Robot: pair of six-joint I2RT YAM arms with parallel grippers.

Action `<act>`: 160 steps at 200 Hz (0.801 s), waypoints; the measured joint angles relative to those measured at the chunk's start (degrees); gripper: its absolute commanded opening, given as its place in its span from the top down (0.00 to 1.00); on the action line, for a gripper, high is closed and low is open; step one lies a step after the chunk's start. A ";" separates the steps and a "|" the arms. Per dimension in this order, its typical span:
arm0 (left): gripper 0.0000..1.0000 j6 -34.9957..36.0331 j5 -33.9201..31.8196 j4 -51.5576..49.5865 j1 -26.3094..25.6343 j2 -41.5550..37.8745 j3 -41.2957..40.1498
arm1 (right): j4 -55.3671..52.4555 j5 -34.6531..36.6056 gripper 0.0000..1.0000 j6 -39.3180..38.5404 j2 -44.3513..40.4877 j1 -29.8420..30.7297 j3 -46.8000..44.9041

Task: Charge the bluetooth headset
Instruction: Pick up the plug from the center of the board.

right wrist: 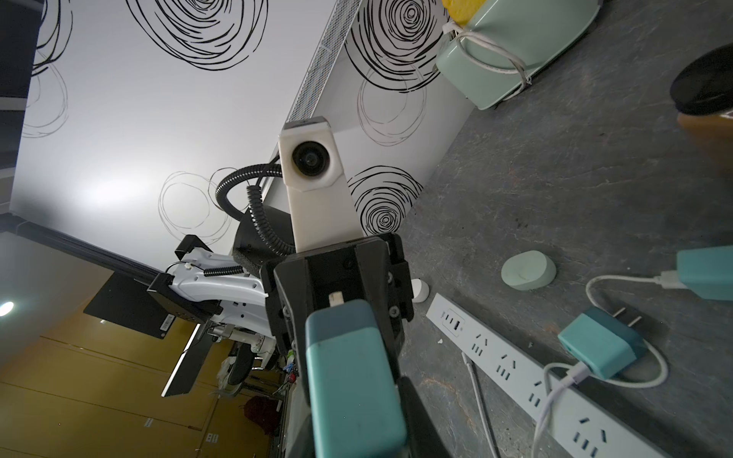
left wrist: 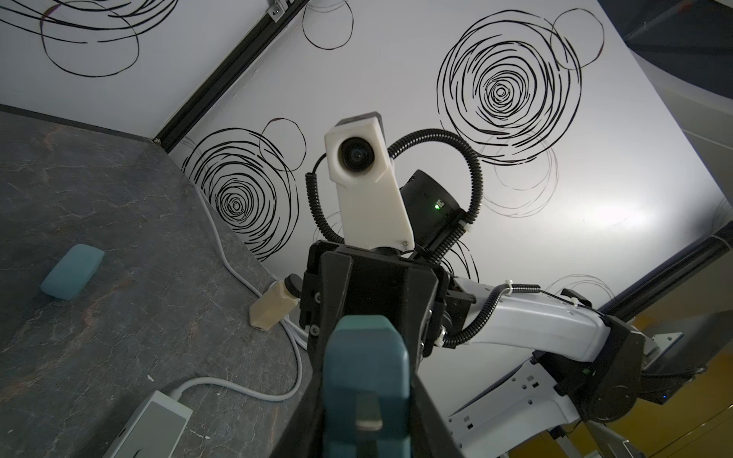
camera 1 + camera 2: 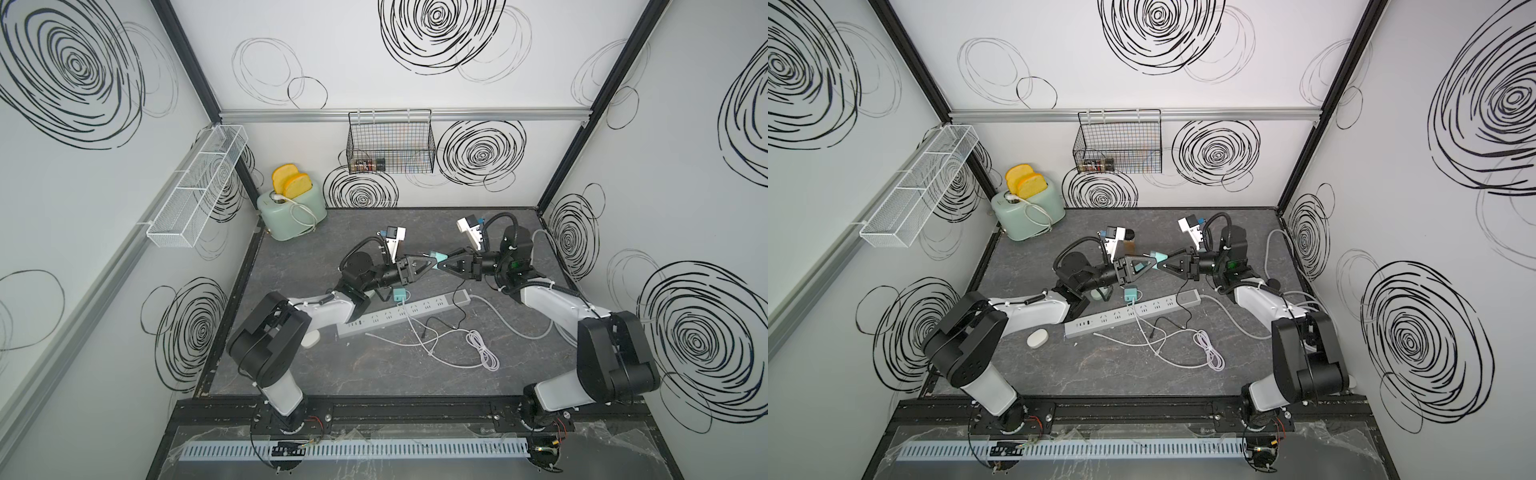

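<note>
left fingers (image 3: pixel 406 271) clamp one adapter (image 3: pixel 435 255) | right fingers' (image 3: pixel 465 270) hold unclear | one power strip (image 3: pixel 415 309)

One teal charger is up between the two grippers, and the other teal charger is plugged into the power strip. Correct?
Not quite. The other teal charger is not plugged in: the right wrist view shows it lying beside the power strip, prongs bare. The first teal charger is indeed up between the left gripper and right gripper.
</note>
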 measured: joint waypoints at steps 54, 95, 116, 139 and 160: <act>0.41 -0.63 -0.17 -0.17 0.46 0.02 0.00 | 0.48 0.20 0.87 -0.72 0.09 -0.11 0.17; 0.33 1.36 -0.79 -6.51 3.43 -3.15 -0.98 | -8.24 2.51 0.88 -10.93 0.55 -1.66 4.20; 0.30 5.92 -3.43 -14.62 5.81 -9.64 -3.32 | -15.45 5.44 0.90 -19.63 0.55 -2.23 6.43; 0.28 13.51 -9.62 -26.69 6.86 -18.93 -5.20 | -23.32 12.31 0.90 -29.18 0.39 -2.16 7.43; 0.27 19.63 -16.09 -36.06 6.01 -26.73 -6.95 | -29.55 21.33 0.90 -38.16 -0.44 -1.11 7.41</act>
